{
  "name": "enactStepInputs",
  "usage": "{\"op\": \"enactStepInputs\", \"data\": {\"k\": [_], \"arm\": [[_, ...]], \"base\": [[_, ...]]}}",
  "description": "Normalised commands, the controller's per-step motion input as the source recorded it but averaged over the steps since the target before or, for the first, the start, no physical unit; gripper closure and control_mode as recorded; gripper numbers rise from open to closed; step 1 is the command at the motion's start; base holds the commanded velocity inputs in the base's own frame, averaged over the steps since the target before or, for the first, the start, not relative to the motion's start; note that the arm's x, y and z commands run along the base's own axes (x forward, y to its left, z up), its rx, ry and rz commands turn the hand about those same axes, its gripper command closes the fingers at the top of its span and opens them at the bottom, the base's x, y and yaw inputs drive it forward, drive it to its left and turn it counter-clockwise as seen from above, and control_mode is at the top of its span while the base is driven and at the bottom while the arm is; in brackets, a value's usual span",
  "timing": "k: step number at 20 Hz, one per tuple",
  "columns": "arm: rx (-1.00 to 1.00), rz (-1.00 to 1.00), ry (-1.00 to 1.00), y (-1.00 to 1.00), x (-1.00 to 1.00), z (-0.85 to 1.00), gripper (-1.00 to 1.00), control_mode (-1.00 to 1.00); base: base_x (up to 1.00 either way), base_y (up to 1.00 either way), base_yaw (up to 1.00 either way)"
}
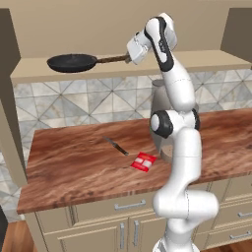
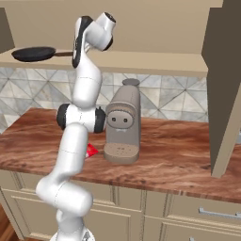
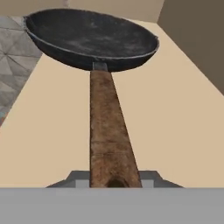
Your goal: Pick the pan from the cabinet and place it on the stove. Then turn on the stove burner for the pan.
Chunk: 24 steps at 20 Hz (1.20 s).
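Nearest to my hand camera is the brown handle of the pan (image 3: 109,131), which runs from 6 o'clock straight up toward 12 o'clock, and its end sits between the gripper (image 3: 114,180) tips at the bottom edge. I read the gripper as clenched on this handle end. At 12 o'clock of the same view I see the round black bowl of the pan with its worn grey inside, held above the beige shelf of the cabinet (image 3: 175,113).

From the left base view, the pan (image 1: 72,62) is held above the cabinet shelf (image 1: 216,61) at about 10 o'clock of the picture, handle pointing to 3 o'clock, where the gripper (image 1: 131,58) meets it. My white arm rises from 5 o'clock up to 12 o'clock. On the wooden counter (image 1: 64,167) below, a small knife (image 1: 116,146) lies near the centre, and a red packet (image 1: 143,162) is just beside it toward 4 o'clock, apart from the blade.

From the right base view, the pan (image 2: 34,53) is at 10 o'clock above the shelf, and the arm hides where the handle ends. A grey-brown coffee machine (image 2: 123,122) stands upright on the counter at the centre, just beside the arm, and a corner of the red packet (image 2: 91,150) shows at its 9 o'clock
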Motion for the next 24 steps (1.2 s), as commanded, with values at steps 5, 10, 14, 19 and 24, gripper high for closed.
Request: {"op": "enactStepInputs", "data": {"k": [5, 10, 14, 19, 24], "arm": [[0.04, -0.02, -0.2, -0.1, -0.96, -0.39, 1.0, -1.0], [0.06, -0.07, -0.17, -0.15, -0.8, -0.63, 1.0, -1.0], [0.2, -0.21, -0.13, -0.28, -0.75, -0.8, 1.0, -1.0], [0.3, -0.33, -0.05, -0.28, -0.99, -0.8, 1.0, -1.0], [0.26, -0.32, -0.11, -0.26, -1.0, -0.72, 1.0, -1.0]], "base": [[0.0, 0.0, 0.0], [0.0, 0.0, 0.0], [0.0, 0.0, 0.0], [0.0, 0.0, 0.0], [0.0, 0.0, 0.0]]}}
